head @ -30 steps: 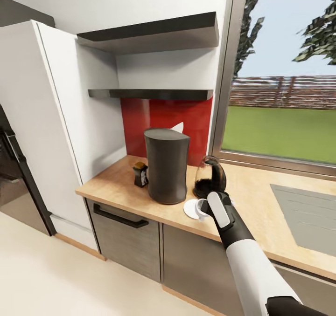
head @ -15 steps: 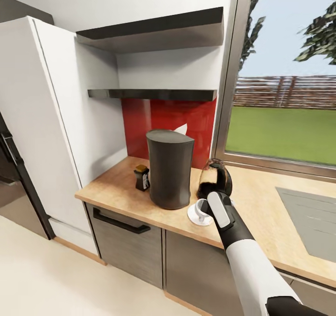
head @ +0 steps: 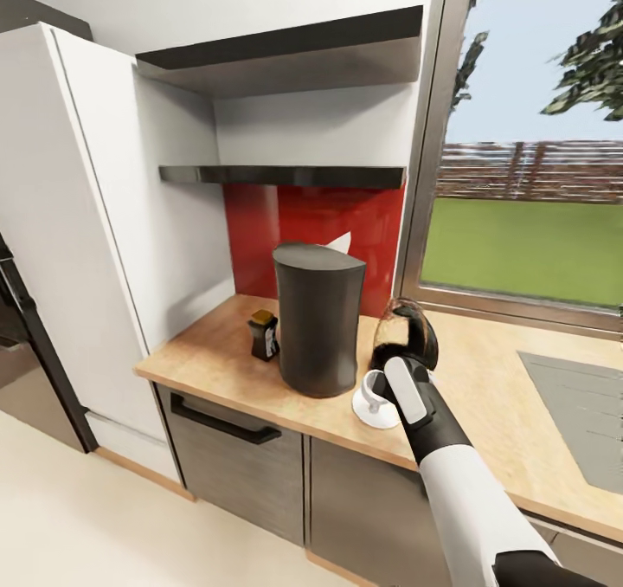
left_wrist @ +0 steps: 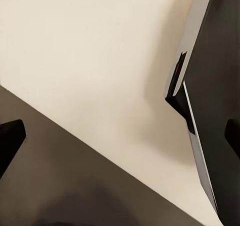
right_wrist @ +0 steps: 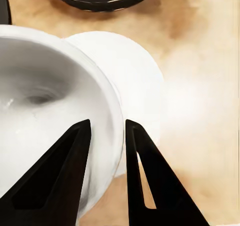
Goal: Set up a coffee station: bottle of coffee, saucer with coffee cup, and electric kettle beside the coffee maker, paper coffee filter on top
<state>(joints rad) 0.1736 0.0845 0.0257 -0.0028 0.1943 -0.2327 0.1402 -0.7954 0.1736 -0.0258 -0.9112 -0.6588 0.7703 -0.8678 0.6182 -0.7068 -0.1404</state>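
The dark grey coffee maker stands on the wooden countertop, and a white paper filter tip peeks over its top from behind. The small coffee bottle stands to its left, the dark glass electric kettle to its right. In front of the kettle lies the white saucer. My right gripper is shut on the rim of the white coffee cup over the saucer; whether the cup touches it I cannot tell. My left gripper is open over the floor.
Two dark shelves hang above the counter and a red backsplash. A tall white cabinet stands at the left, a drawer with a black handle sits below the counter, and a grey sink area lies at the right under the window.
The whole head picture has shifted a little, so the camera moved. My right gripper still holds the cup over the saucer beside the kettle.
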